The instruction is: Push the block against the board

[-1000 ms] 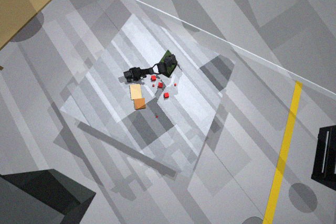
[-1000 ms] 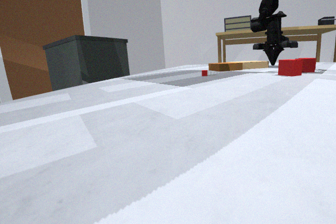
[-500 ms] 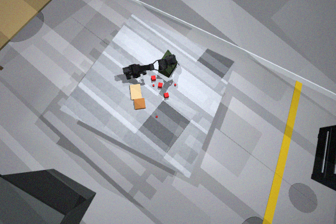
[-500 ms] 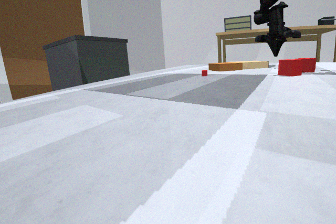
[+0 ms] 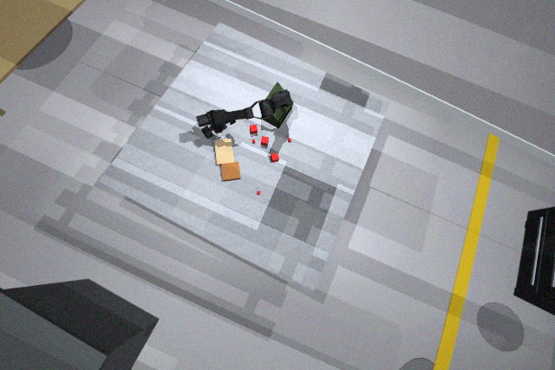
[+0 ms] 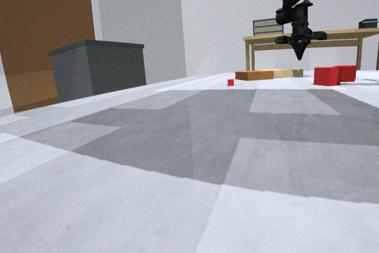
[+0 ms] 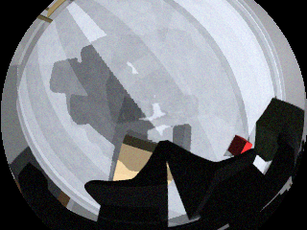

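Note:
The orange square block [image 5: 231, 172] [image 6: 260, 75] lies flat at the near end of the tan board [image 5: 224, 152] [image 6: 283, 73] [image 7: 129, 165]. In the top view, one side of the block appears to meet that end with no visible gap. The block sits a little to the right, so its left and right edges look stepped from the board's long edges, not even. My gripper [image 5: 208, 125] [image 6: 299, 58] [image 7: 163, 145] is shut and empty. Its tips hang in the air, clear of the table, just beyond the board's far end.
Red cubes [image 5: 264, 140] [image 6: 326, 76] [image 7: 238, 145] of larger and smaller size lie to the right of the board in the top view. A tiny red cube [image 5: 258, 192] [image 6: 230, 82] lies beyond the block, to its lower right. The arm's dark green base plate [image 5: 277, 87] is behind the cubes.

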Tool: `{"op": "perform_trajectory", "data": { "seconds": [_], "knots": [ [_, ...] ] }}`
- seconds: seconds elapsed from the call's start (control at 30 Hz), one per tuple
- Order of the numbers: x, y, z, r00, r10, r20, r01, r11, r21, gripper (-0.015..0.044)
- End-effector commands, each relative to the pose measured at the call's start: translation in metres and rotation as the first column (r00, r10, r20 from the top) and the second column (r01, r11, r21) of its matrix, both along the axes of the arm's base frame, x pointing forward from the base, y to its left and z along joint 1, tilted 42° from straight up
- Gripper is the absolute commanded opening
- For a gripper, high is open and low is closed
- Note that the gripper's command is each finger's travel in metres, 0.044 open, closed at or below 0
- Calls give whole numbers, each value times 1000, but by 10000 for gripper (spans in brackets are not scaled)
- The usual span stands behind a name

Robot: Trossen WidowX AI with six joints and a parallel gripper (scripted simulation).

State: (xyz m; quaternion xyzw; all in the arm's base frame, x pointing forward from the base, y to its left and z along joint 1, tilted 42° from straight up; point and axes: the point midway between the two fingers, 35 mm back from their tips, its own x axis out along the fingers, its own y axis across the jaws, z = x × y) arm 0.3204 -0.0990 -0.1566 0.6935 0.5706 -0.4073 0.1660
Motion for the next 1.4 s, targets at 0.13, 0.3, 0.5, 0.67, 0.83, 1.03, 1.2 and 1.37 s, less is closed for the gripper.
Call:
{"op": "perform_trajectory", "data": {
  "seconds": [0.13,0.3,0.5,0.67,0.83,1.03,1.2,1.37],
  "knots": [
    [34,-3,1,969,184,165,-184,983,-17,0],
    [55,-2,2,912,308,272,-307,950,-49,0],
    [79,1,5,807,445,389,-442,891,-104,0],
    [98,5,9,692,545,474,-539,826,-162,0],
    [116,10,13,556,628,544,-621,750,-230,0],
    [123,15,12,495,657,569,-649,715,-261,0],
    [128,52,-25,451,673,586,-666,691,-280,0],
    [128,52,-25,451,673,586,-666,691,-280,0]
  ]
}}
